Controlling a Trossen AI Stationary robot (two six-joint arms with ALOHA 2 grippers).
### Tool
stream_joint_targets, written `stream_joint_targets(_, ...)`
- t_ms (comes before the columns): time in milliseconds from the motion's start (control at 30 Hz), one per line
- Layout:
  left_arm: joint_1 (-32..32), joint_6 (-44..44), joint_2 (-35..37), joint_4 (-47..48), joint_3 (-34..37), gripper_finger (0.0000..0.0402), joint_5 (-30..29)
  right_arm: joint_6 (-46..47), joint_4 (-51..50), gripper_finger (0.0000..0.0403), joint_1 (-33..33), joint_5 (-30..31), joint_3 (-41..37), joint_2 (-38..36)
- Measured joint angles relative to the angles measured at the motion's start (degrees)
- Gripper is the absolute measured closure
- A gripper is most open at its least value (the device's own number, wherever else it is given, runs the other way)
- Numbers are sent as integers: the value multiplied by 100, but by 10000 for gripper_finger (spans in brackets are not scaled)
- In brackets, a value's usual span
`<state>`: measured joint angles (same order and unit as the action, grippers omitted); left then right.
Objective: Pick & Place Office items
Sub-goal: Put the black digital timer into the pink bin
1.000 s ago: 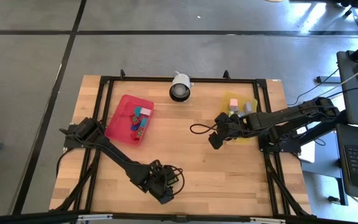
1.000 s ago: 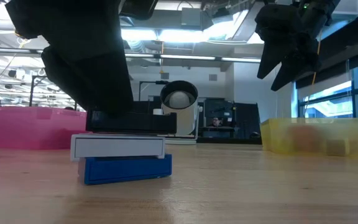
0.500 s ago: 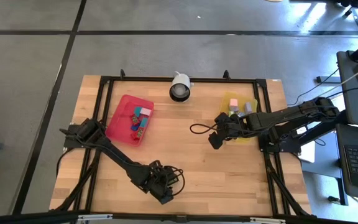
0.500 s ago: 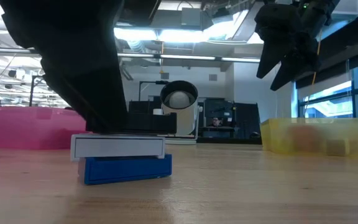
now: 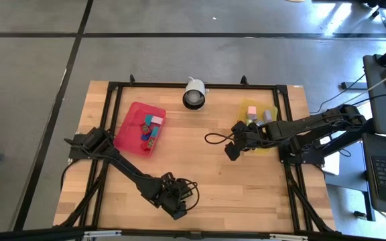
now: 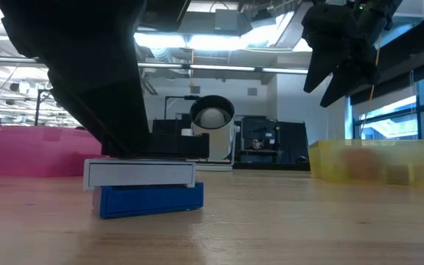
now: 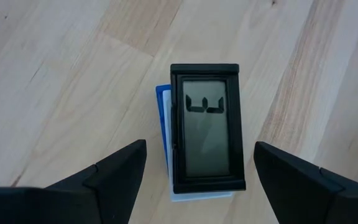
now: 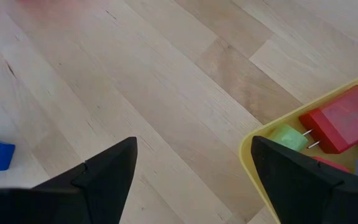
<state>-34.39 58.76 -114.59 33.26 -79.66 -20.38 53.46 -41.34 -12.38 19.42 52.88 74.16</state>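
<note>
1. Office items: a black, grey-displayed rectangular block point(image 7: 205, 127) lies atop a white piece on a blue piece point(image 6: 150, 199) on the wooden counter point(image 5: 246, 187).
2. Left gripper point(image 7: 201, 171) hovers directly above, fingers wide.
3. Right gripper point(image 8: 191, 177) hangs beside the yellow plastic tray point(image 5: 268, 144), fingers apart, empty.

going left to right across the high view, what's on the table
red tray with small coloured pieces → left tool, open, near the front edge → round white camera at the back → right tool, open → yellow tray

Two dark jointed arms trailing looped black cables.
</note>
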Motion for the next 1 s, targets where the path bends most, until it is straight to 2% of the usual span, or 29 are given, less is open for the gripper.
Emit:
stream_joint_targets(433, 4, 0, 0, 39, 0, 116, -59, 0, 0, 85, 1, 0, 0, -1)
stream_joint_targets(1000, 26, -21, 7, 39, 0, 247, -243, -1, 2, 85, 2, 0, 0, -1)
